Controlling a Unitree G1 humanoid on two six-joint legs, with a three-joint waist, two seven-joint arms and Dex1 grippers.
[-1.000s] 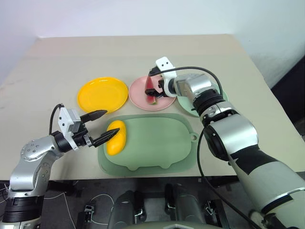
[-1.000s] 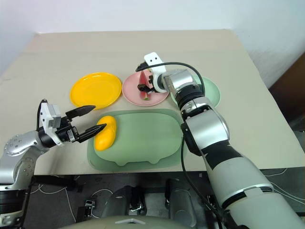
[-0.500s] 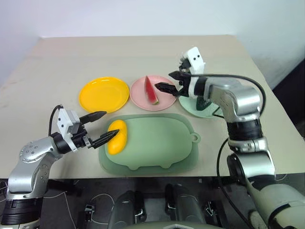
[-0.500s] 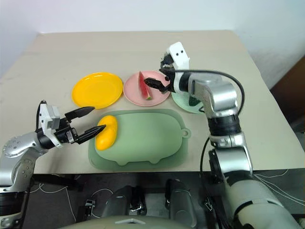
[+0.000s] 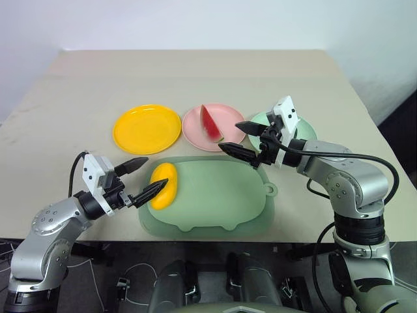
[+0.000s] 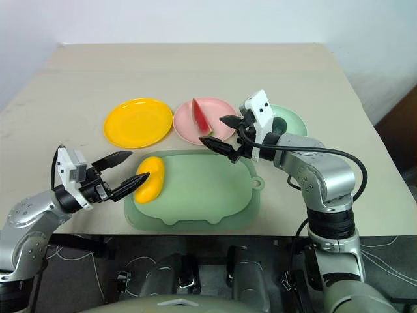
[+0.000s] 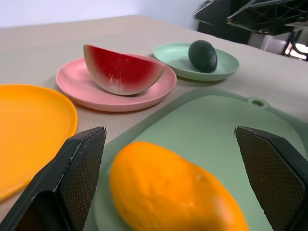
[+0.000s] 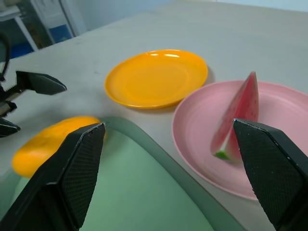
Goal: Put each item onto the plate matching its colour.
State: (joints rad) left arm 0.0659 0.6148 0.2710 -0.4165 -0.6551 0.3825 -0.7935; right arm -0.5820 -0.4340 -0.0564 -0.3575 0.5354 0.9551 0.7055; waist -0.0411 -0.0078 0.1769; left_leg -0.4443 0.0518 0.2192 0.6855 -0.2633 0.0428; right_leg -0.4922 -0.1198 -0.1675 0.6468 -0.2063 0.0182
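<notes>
Fingers spread on both: left gripper [image 5: 139,177] flanks mango [image 5: 161,185] on pig mat [image 5: 221,202]; right gripper [image 5: 240,137] empty. Watermelon [image 5: 210,123] on pink plate [image 5: 229,117], avocado [image 7: 202,56] on mint plate [image 7: 178,65], yellow plate [image 5: 146,128] bare.

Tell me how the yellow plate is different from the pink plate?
The yellow plate is empty, but the pink plate holds the watermelon wedge. The yellow plate sits at the left end of the row; the pink plate sits in the middle. Both are round, shallow and look the same size.
</notes>
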